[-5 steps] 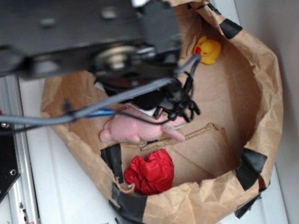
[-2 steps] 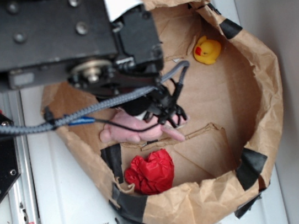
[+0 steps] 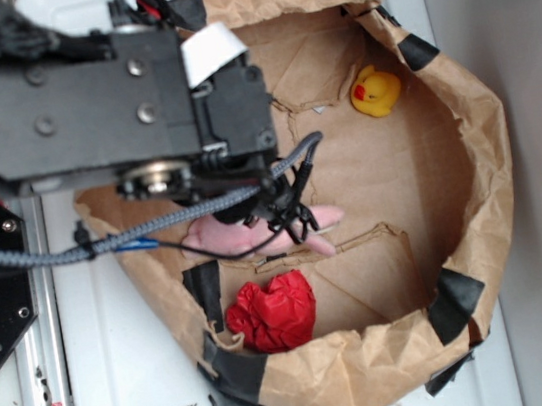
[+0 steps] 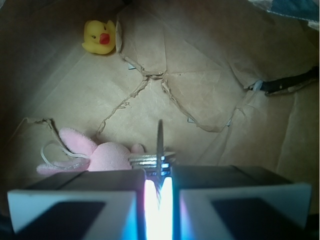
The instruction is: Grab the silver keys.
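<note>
Inside the paper bag (image 3: pixel 490 182), seen by the wrist camera, the silver keys (image 4: pixel 152 160) lie just right of the plush toy (image 4: pixel 100 156); the rubber duck (image 4: pixel 99 37) sits well behind it.

Seen inside a crumpled brown paper bag (image 3: pixel 492 162) patched with black tape (image 3: pixel 454 300): a yellow rubber duck (image 3: pixel 377 91) at the far right, a pink plush toy (image 4: pixel 95 155) near the middle, a red crumpled ball (image 3: pixel 272 312) lower, by the bag's near wall.
</note>
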{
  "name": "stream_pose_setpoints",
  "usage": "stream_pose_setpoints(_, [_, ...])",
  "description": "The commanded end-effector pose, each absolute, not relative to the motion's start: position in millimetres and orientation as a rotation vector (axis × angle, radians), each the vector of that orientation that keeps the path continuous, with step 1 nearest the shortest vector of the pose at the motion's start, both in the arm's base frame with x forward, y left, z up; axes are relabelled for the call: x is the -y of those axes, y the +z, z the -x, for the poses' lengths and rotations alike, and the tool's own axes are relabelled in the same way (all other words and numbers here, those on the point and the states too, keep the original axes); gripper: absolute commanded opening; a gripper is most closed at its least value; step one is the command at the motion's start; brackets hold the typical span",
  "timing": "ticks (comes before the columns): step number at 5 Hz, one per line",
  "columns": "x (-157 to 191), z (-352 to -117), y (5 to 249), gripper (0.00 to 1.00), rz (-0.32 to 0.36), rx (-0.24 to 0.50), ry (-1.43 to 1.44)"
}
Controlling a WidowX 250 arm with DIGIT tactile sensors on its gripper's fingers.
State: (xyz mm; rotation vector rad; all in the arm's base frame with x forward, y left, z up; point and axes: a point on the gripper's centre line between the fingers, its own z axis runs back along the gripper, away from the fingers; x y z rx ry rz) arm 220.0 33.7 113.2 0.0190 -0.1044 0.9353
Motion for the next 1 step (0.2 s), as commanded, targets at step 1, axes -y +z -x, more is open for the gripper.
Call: stream_pose_setpoints(1, [-40.8, -223.6, 127.9, 0.0, -0.028, 0.135, 0.949])
